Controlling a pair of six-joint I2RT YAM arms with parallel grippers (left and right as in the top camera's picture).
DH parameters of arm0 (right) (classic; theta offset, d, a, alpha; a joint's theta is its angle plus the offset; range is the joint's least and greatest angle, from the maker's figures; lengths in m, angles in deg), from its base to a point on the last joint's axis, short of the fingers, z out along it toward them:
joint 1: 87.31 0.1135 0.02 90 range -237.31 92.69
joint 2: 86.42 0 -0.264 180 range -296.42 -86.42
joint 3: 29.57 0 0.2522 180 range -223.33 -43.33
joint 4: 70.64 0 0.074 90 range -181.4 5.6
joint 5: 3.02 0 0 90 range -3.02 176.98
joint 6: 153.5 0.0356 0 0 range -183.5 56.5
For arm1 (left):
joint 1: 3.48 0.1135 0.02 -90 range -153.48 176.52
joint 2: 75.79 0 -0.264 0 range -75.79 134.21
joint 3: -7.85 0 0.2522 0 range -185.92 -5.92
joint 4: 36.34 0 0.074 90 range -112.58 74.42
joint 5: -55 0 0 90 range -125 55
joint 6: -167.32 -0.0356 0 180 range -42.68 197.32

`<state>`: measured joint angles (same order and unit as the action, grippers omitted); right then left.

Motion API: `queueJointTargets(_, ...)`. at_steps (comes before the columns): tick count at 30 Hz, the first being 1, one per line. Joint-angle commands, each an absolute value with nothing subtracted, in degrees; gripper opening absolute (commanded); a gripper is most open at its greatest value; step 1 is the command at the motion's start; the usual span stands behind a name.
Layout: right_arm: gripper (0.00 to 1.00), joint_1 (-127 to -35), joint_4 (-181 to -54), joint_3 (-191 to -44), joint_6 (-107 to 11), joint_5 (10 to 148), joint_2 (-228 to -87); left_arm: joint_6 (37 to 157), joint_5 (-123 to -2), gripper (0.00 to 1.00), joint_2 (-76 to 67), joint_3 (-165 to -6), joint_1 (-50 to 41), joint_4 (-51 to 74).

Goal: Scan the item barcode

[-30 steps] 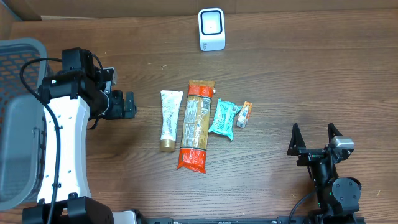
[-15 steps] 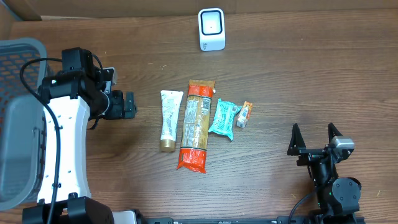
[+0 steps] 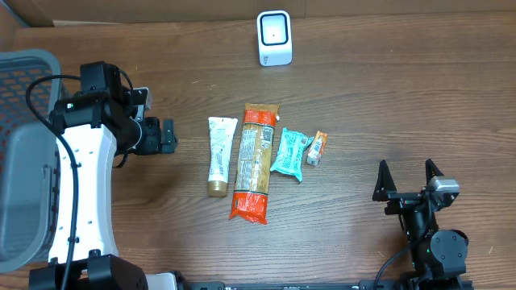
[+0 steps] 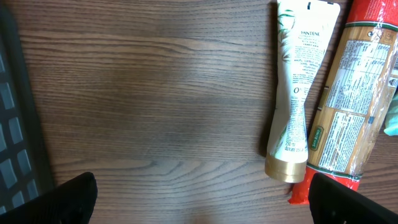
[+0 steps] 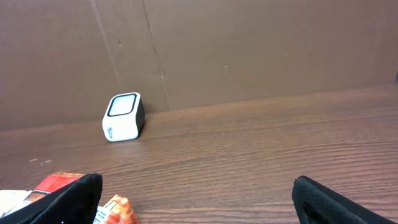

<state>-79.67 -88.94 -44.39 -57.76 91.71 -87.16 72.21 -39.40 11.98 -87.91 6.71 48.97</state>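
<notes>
Four items lie in a row mid-table: a white tube with a gold cap (image 3: 219, 156) (image 4: 298, 93), a long orange-red package (image 3: 255, 161) (image 4: 354, 106), a teal packet (image 3: 290, 154) and a small orange packet (image 3: 318, 148) (image 5: 115, 208). The white scanner (image 3: 274, 38) (image 5: 124, 117) stands at the back edge. My left gripper (image 3: 168, 135) (image 4: 205, 205) is open and holds nothing, just left of the tube. Over at the front right, well clear of the items, my right gripper (image 3: 407, 173) (image 5: 199, 199) is open, facing the scanner.
A grey plastic basket (image 3: 24, 161) (image 4: 12, 124) fills the far left edge. A brown cardboard wall (image 5: 249, 50) rises behind the scanner. Bare wood lies between the items and the right gripper.
</notes>
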Motion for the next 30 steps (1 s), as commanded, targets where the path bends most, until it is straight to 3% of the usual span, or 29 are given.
queueJointTargets(1,1.0,-79.58,-88.68,-43.78,-58.0,91.38,-86.59,71.1,-39.03,1.0,12.11,-87.69,6.6,48.94)
queueJointTargets(14,1.0,-79.6,-91.91,-52.83,-55.4,75.16,-91.79,71.1,-39.03,1.0,12.11,-87.69,6.6,48.94)
queueJointTargets(21,1.0,-79.6,-101.0,-70.75,-55.42,68.39,-109.93,71.1,-39.01,1.0,12.11,-87.69,6.6,48.94)
queueJointTargets(30,1.0,-79.58,-127.97,-103.34,-56.45,60.15,-142.63,71.1,-39.03,0.99,12.11,-87.69,6.6,48.94)
